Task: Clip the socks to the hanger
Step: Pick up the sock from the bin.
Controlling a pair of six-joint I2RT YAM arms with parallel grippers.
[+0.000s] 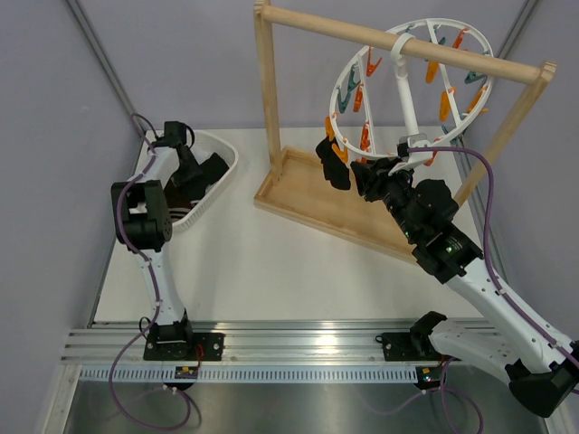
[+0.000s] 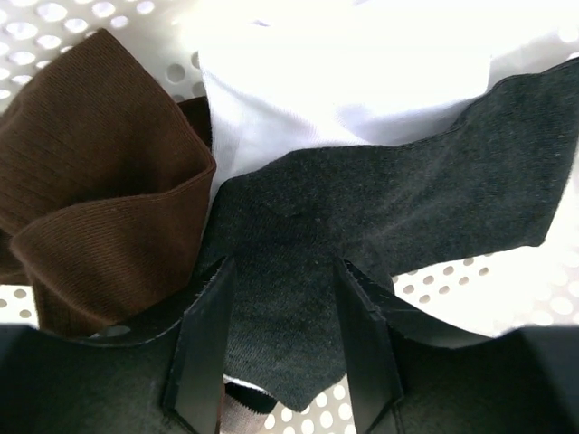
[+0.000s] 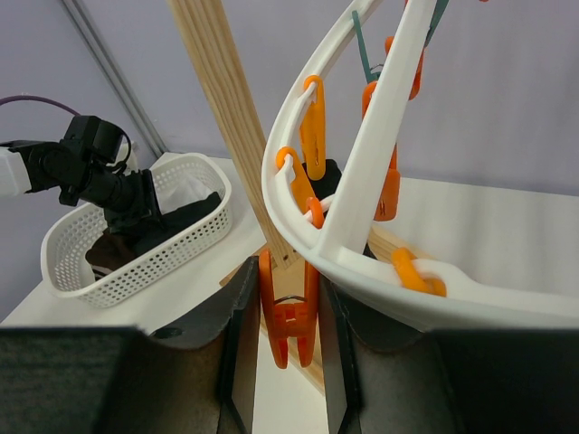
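My left gripper [image 2: 285,348] is down in the basket, open, with its fingers on either side of a black sock [image 2: 362,203]. A brown sock [image 2: 90,181] lies to its left and a white sock [image 2: 344,72] behind it. My right gripper [image 3: 288,316] is shut on an orange clip [image 3: 288,307] that dangles from the low edge of the white hanger ring [image 3: 362,262]. In the top view the hanger [image 1: 412,81] hangs tilted from the wooden bar. One black sock [image 1: 333,165] hangs clipped at its lower left, just left of my right gripper [image 1: 369,172].
The white mesh basket [image 1: 217,185] stands at the back left with the left arm [image 1: 145,212] reaching into it. The wooden frame stand [image 1: 308,194] with its base tray fills the back right. More orange and teal clips [image 1: 357,95] dangle round the ring.
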